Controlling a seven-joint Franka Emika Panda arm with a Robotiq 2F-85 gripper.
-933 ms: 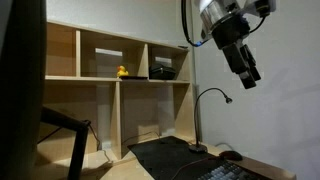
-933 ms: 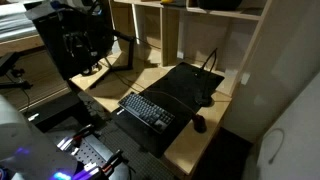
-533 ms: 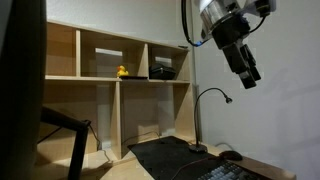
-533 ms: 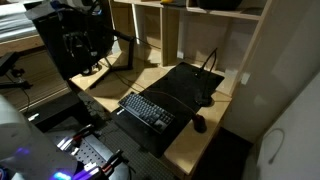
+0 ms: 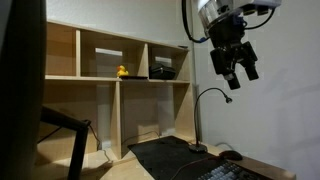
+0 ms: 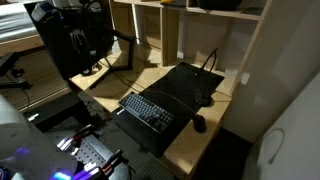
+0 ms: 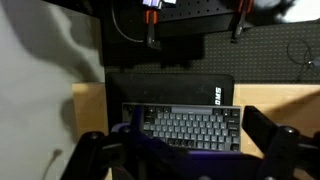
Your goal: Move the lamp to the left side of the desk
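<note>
The lamp (image 5: 197, 118) is a slim black gooseneck standing on the dark mat (image 5: 165, 157) at the back of the desk (image 5: 128, 166), its small head curving toward the wall. In an exterior view it shows as a thin stem (image 6: 209, 66) at the mat's far edge (image 6: 185, 82). My gripper (image 5: 233, 72) hangs open and empty a little higher than the lamp head, well apart from it. In the wrist view my two open fingers (image 7: 185, 158) frame the keyboard (image 7: 184, 126) far below; the lamp is out of that view.
A wooden cubby shelf (image 5: 112, 95) stands behind the desk, with a yellow duck (image 5: 122, 71) and a black box (image 5: 164, 70) on it. A mouse (image 6: 200, 123) lies beside the keyboard (image 6: 147, 110). Dark equipment (image 6: 72, 40) stands off the desk's end.
My gripper has turned at the wrist and shifted slightly sideways; both fingers now show spread apart. The lamp has not moved.
</note>
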